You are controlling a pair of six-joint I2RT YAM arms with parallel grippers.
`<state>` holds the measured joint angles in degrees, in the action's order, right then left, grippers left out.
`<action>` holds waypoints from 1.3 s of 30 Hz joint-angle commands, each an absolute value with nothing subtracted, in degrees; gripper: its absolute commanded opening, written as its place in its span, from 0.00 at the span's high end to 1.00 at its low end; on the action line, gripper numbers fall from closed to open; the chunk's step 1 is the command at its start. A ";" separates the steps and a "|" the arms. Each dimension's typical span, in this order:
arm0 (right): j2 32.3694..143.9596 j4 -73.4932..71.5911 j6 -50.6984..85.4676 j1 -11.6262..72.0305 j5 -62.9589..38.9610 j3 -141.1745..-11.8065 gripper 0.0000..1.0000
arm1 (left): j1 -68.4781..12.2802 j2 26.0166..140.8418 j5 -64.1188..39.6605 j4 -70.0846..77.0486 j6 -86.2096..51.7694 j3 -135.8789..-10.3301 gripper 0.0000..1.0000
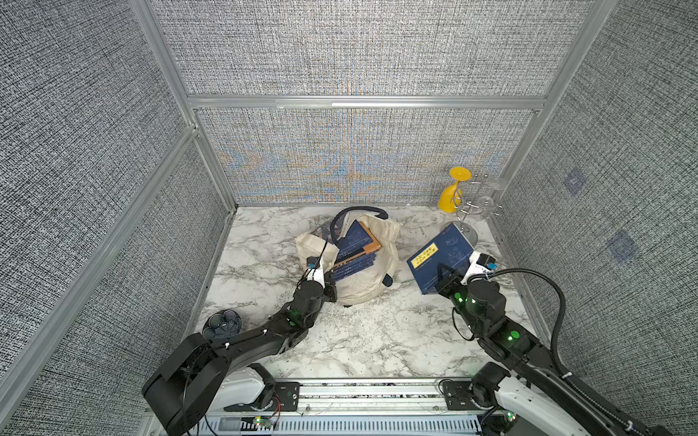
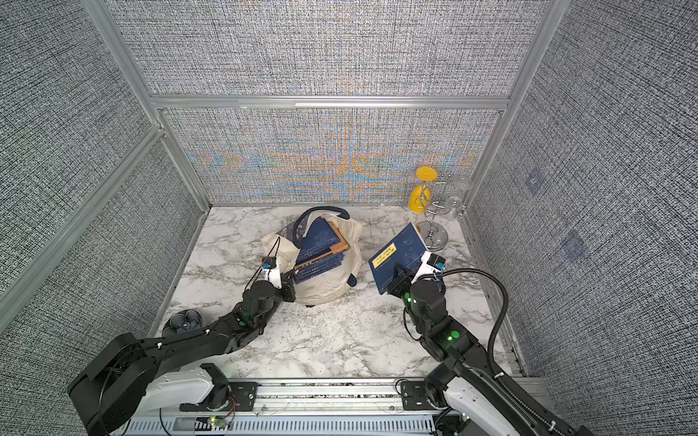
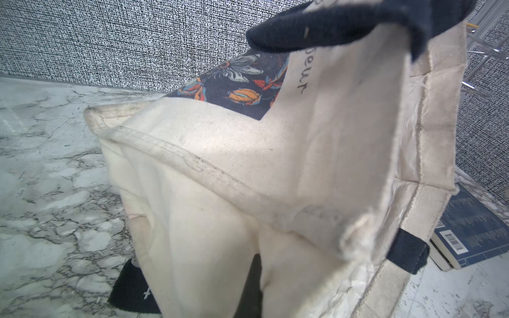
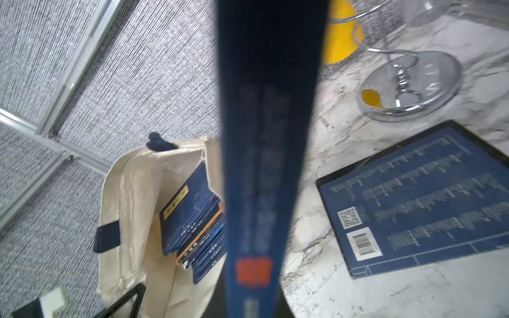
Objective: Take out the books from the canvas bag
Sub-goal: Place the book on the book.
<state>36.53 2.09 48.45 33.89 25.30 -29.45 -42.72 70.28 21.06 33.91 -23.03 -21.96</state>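
The cream canvas bag (image 1: pixel 362 279) (image 2: pixel 325 283) lies slumped mid-table with its mouth spread. Several navy books (image 1: pixel 355 249) (image 2: pixel 321 251) sit stacked inside it, one with a tan-orange edge. My left gripper (image 1: pixel 328 281) (image 2: pixel 289 281) (image 3: pixel 248 297) is shut on the bag's near rim, and canvas (image 3: pixel 248 165) hides one of its fingers. My right gripper (image 1: pixel 447 279) (image 2: pixel 400 281) (image 4: pixel 253 302) is shut on a navy book with a yellow label (image 1: pixel 440 260) (image 2: pixel 398 256) (image 4: pixel 270 137), held tilted above the table right of the bag. Another navy book (image 4: pixel 413 201) (image 3: pixel 468 234) lies flat beneath it, barcode side up.
A wire rack with a chrome base (image 1: pixel 468 234) (image 4: pixel 413 88) stands at the back right, carrying a yellow glass (image 1: pixel 451 194) and clear glasses (image 1: pixel 487 200). A dark blue bowl (image 1: pixel 222 324) sits front left by my left arm. Grey panel walls enclose three sides.
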 commanded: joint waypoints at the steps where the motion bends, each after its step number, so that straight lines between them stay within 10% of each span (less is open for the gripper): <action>1: 35.64 2.76 53.95 31.65 29.36 -27.77 1.00 | -42.80 70.66 21.26 35.33 -23.13 -22.50 1.00; 39: 73.96 -18.04 80.13 11.18 11.46 -22.47 0.96 | -42.85 70.25 20.91 34.80 -23.16 -22.62 1.00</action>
<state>73.76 -18.50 82.24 11.99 14.41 -22.00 -42.76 70.26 21.04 33.89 -23.22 -22.04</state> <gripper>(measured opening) 0.104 0.052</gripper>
